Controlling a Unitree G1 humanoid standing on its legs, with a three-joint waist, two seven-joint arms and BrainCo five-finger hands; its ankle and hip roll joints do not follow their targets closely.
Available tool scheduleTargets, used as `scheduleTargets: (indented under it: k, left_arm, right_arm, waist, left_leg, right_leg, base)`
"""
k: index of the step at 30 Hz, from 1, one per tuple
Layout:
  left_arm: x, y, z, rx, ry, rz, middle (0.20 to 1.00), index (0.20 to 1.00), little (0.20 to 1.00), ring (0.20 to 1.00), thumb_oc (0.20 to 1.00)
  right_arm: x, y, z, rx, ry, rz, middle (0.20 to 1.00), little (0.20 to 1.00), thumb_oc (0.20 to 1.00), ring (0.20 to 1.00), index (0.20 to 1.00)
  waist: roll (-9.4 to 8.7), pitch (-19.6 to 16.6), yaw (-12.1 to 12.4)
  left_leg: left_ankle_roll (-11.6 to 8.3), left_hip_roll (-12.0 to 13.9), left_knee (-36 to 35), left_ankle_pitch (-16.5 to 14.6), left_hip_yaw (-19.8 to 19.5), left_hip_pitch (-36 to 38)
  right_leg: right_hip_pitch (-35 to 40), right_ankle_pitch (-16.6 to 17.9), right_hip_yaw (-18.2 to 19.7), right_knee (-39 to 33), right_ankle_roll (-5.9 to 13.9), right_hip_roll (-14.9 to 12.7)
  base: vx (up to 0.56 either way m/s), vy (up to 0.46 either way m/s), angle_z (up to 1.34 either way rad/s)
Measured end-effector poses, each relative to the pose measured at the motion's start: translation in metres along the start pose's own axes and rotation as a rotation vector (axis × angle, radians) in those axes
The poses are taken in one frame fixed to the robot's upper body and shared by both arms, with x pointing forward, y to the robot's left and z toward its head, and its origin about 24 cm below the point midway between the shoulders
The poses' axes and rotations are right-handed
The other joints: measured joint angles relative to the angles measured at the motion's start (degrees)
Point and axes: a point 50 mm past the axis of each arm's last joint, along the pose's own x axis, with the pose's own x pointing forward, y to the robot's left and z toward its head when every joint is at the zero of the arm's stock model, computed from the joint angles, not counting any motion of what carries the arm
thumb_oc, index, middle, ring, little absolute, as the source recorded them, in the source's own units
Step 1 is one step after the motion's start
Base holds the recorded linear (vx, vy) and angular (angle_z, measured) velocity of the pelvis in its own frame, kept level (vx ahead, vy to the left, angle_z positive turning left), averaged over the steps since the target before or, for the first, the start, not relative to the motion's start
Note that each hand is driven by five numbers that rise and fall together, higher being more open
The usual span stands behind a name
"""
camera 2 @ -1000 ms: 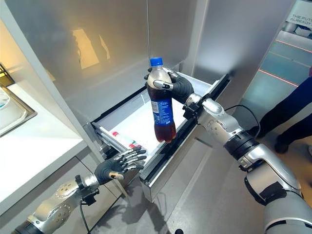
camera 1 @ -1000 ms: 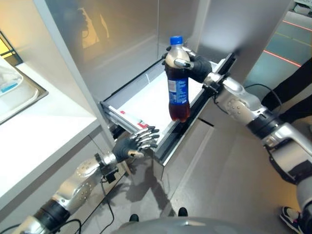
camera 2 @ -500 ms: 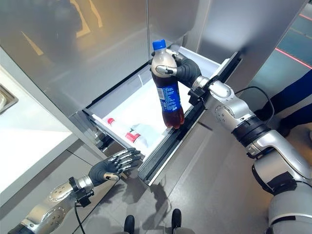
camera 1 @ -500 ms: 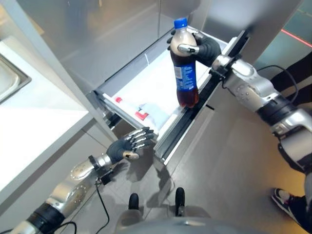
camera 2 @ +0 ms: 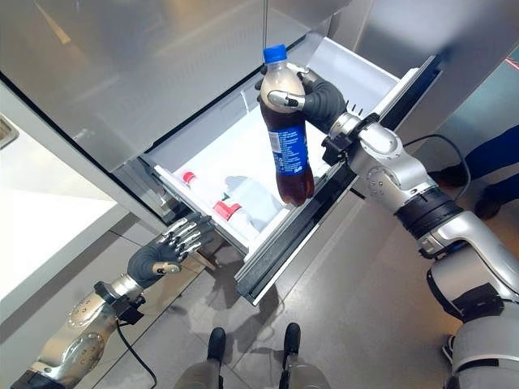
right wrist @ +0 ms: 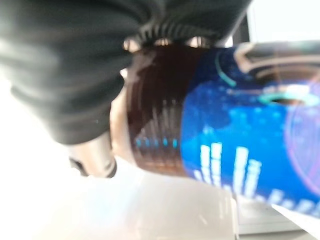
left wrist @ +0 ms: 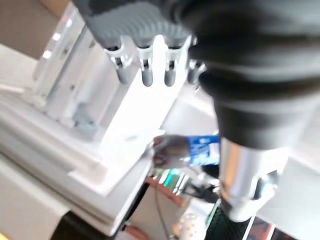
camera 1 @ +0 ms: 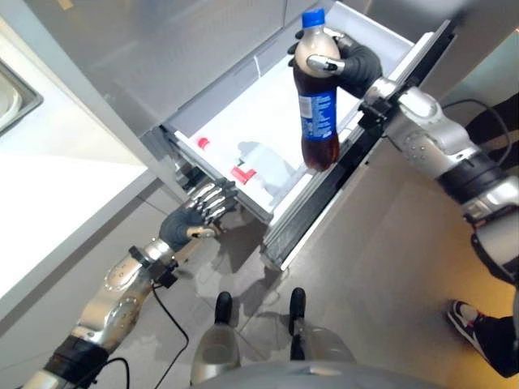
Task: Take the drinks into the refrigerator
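Item, near: my left hand [camera 1: 188,224] idles with fingers apart just beside the open drawer [camera 1: 212,177] corner, where I judge it could snag the front. Item, far: my right hand [camera 1: 350,66] has fingers clamped on the cola bottle [camera 1: 316,113], upright above the drawer; held high near the neck, it may swing against the rim or topple onto the red-capped bottle [camera 2: 233,212] lying inside.

- The cola bottle [camera 1: 315,97] was clear glossy plastic with a shiny blue label and a blue plastic cap.
- The refrigerator drawer [camera 2: 375,96] had smooth white plastic walls.
- The refrigerator doors [camera 1: 195,49] were brushed, softly reflective metal.
- The counter [camera 1: 57,203] at the left looked smooth and white.
- The floor [camera 2: 357,324] was matt grey.
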Motion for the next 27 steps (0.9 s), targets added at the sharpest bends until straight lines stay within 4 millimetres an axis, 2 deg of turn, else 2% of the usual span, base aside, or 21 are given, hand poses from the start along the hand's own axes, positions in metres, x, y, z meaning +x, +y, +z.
scheduleTargets:
  k: [7,11,15,18,20,24,27]
  left_arm:
    - [-0.005,-0.001,0.017,0.01,-0.105,0.022,1.0,1.0,1.0,1.0,1.0]
    - [-0.005,-0.002,0.017,0.009,-0.107,0.018,1.0,1.0,1.0,1.0,1.0]
    - [-0.004,-0.002,0.018,0.013,-0.112,0.011,1.0,1.0,1.0,1.0,1.0]
    - [-0.003,-0.002,0.019,0.018,-0.112,0.004,1.0,1.0,1.0,1.0,1.0]
    - [-0.003,-0.002,0.019,0.015,-0.109,-0.001,1.0,1.0,1.0,1.0,1.0]
    - [-0.001,-0.002,0.022,0.028,-0.111,-0.015,1.0,1.0,1.0,1.0,1.0]
    - [0.0,-0.003,0.021,0.024,-0.104,-0.026,1.0,1.0,1.0,1.0,1.0]
  right_arm:
    - [-0.007,-0.012,0.012,-0.04,-0.022,-0.032,0.2,0.2,0.2,0.2,0.2]
    - [-0.007,-0.018,0.016,-0.053,-0.026,-0.057,0.2,0.2,0.2,0.2,0.2]
    - [-0.008,-0.028,0.018,-0.069,-0.02,-0.105,0.2,0.2,0.2,0.2,0.2]
    - [-0.004,-0.036,0.032,-0.097,-0.061,-0.142,0.2,0.2,0.2,0.2,0.2]
    - [0.004,-0.035,0.054,-0.134,-0.125,-0.137,0.2,0.2,0.2,0.2,0.2]
    - [0.013,-0.033,0.085,-0.182,-0.217,-0.125,0.2,0.2,0.2,0.2,0.2]
    - [0.018,-0.03,0.094,-0.198,-0.236,-0.115,0.2,0.2,0.2,0.2,0.2]
  waist:
    - [-0.04,1.8,1.3]
    - [-0.08,2.5,2.5]
    - [-0.13,2.8,2.6]
    - [-0.2,3.9,2.7]
    - [-0.2,4.0,2.6]
    - [-0.21,4.0,2.6]
    - [-0.23,4.0,2.7]
  left_leg:
    - [-0.02,0.0,0.4,0.0,-0.8,-0.7]
    - [-0.03,0.0,0.5,0.0,-0.9,-0.8]
    - [-0.04,-0.1,0.8,0.0,-1.4,-1.6]
    - [-0.05,-0.1,1.1,0.0,-1.5,-1.8]
    - [-0.06,-0.1,1.1,0.0,-1.5,-2.1]
    - [-0.06,-0.1,1.3,0.0,-1.8,-2.4]
    - [-0.07,-0.1,1.4,0.0,-2.3,-2.6]
  right_leg:
    - [-0.1,0.1,-0.8,0.0,-0.03,0.0]
    - [0.0,0.1,-0.9,0.0,-0.05,-0.1]
    - [-0.4,0.1,-1.5,0.0,-0.06,-0.1]
    - [-0.5,0.2,-1.6,0.0,-0.14,-0.1]
    - [-0.8,0.2,-1.6,0.0,-0.16,-0.1]
    - [-0.8,0.2,-1.9,0.0,-0.16,-0.1]
    - [-0.8,0.2,-2.3,0.0,-0.16,-0.1]
  base:
    - [-0.03,-0.009,0.05]
    - [-0.02,-0.002,0.01]
    - [-0.03,-0.002,0.07]
    - [-0.01,-0.001,0.01]
    - [0.0,0.0,0.0]
    - [0.0,-0.001,0.03]
    - [-0.01,-0.007,0.06]
